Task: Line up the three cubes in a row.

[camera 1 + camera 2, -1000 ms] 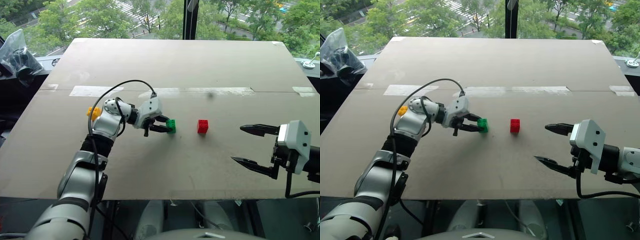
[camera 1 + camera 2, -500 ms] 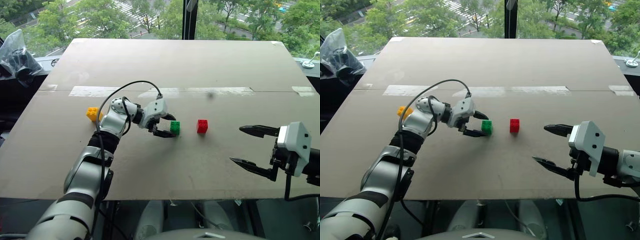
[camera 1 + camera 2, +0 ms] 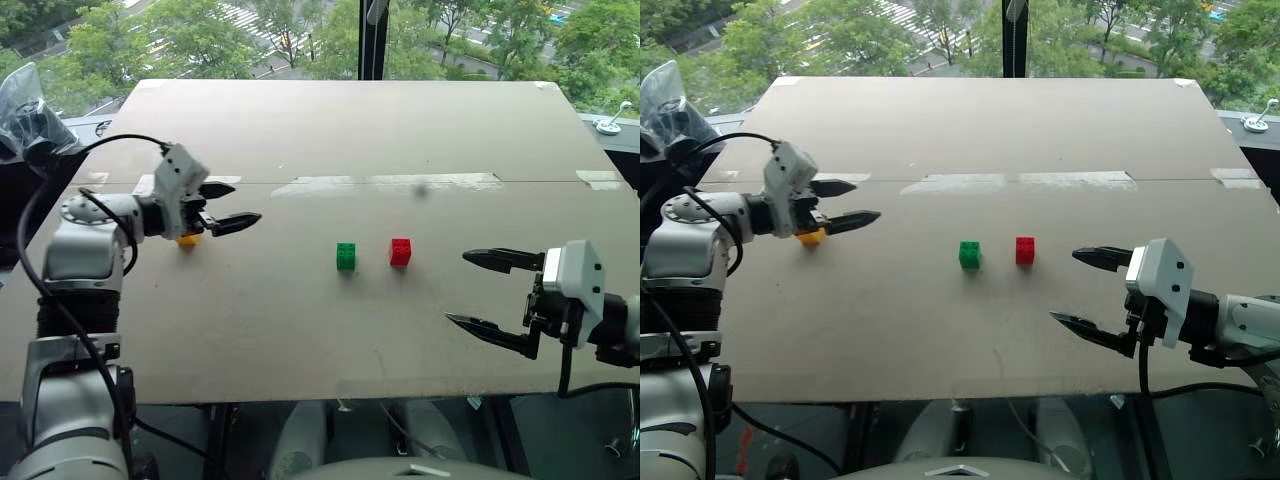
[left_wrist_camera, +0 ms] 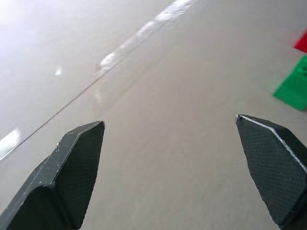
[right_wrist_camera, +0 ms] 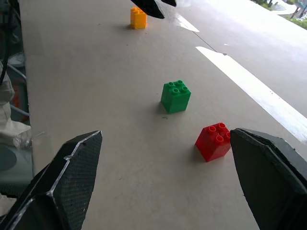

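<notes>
A: What lies on the counter (image 3: 300, 130) besides the bricks?

B: Strips of pale tape (image 3: 390, 184) run across its middle along a seam. Off the far left corner sits a dark object wrapped in a clear plastic bag (image 3: 28, 115). Beyond the far edge there are green trees (image 3: 200, 35) through a window, split by a dark vertical post (image 3: 372, 38).

A: And the three cubes?

B: The green cube (image 3: 346, 256) and the red cube (image 3: 401, 252) stand just beside each other near the middle, apart by a small gap, studs up. The yellow cube (image 3: 811, 236) sits well to the left of them, partly hidden behind the left pincer (image 3: 236, 205).

A: Anything between the cubes?

B: Bare counter between yellow and green; nothing blocks the line.

A: How is the left arm posed?

B: It reaches in from the left side, the pincer pointing toward the middle of the counter and a little downward, hovering above the surface over the yellow cube. Its fingers are spread wide with nothing between them.

A: The right one?

B: The right pincer (image 3: 490, 292) hangs near the front right edge, aimed leftward toward the red and green cubes, well short of them. Its fingers also gape wide and grip nothing.
</notes>
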